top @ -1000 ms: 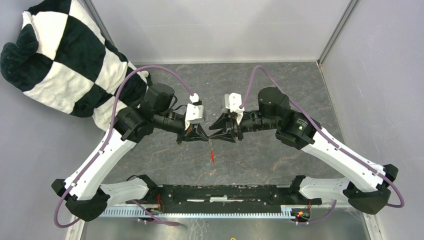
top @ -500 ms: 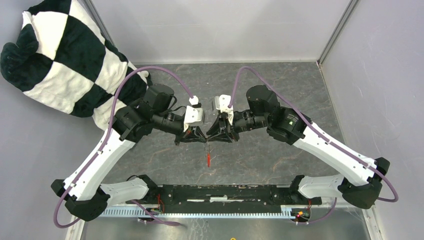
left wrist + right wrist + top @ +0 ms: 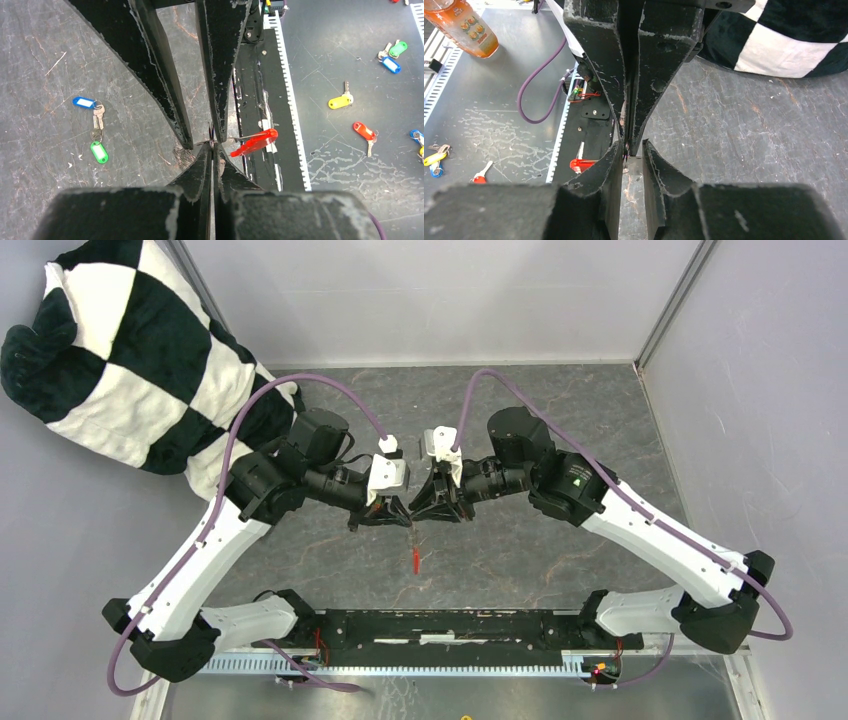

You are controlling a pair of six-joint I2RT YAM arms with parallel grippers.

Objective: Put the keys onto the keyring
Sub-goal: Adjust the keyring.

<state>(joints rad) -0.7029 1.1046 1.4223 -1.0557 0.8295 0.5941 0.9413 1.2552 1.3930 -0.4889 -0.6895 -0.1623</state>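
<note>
The keyring's thin ring (image 3: 212, 141) is pinched edge-on in my left gripper (image 3: 213, 147), which is shut on it above the table. Its red oblong tag (image 3: 255, 142) sticks out sideways from the ring, and hangs below the fingertips (image 3: 415, 558) in the top view. A grey-brown wire clump (image 3: 184, 155) shows just beside the tips. My right gripper (image 3: 631, 146) meets the left one tip to tip, jaws a little apart on either side of the ring. The green key (image 3: 99, 151) and blue key (image 3: 82, 102) lie together on the table, away from both grippers.
A black-and-white checkered cushion (image 3: 130, 350) fills the far left corner. The black base rail (image 3: 450, 625) runs along the near edge. Beyond it lie several loose tagged keys, such as a yellow one (image 3: 340, 101), and an orange bottle (image 3: 464, 25).
The right arm has edged left, its fingertips still meeting the left gripper's. The red tag, tilted a second ago, now points straight toward the near edge. The left arm barely moved.
</note>
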